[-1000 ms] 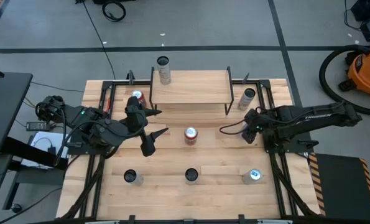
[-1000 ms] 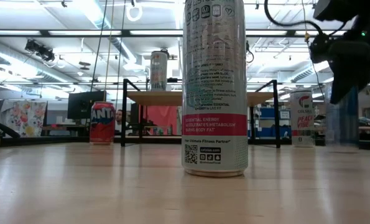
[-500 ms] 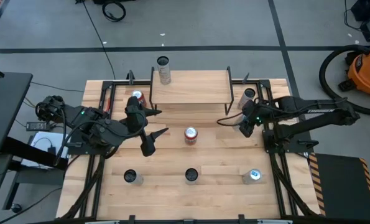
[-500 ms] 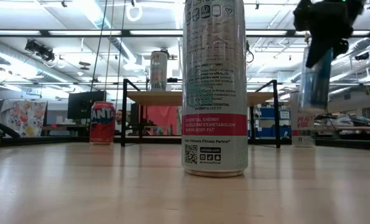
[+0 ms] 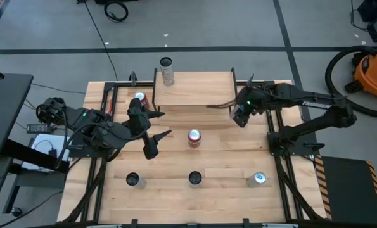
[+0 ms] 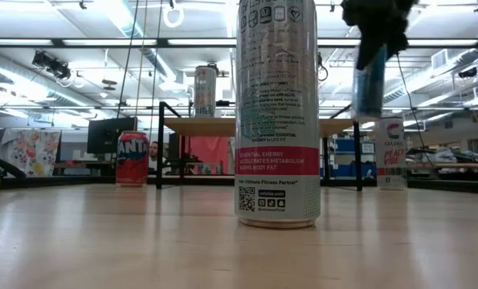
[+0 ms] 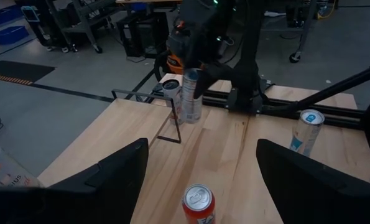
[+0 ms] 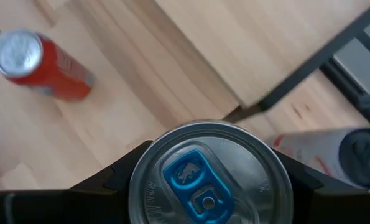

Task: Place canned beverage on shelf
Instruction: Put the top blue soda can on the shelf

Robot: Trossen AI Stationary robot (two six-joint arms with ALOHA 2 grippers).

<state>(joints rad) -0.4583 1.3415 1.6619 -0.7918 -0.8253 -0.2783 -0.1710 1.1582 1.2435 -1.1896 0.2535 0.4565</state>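
From above, the can (image 8: 209, 180) is being hidden beneath the right hand (image 5: 241, 114) grasping it. Since earlier, it is being carried up-left toward the shelf (image 5: 194, 88). The left hand (image 5: 159, 125) is being held released.

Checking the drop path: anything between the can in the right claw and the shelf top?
Nothing visible. The right claw holds the can in the air, just off the shelf's right front corner. The board's right half is bare; the only can on it is a tall one at the far left corner.

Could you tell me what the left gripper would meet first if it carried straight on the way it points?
Likely the red can standing low between the open left gripper fingers; depth is unclear.
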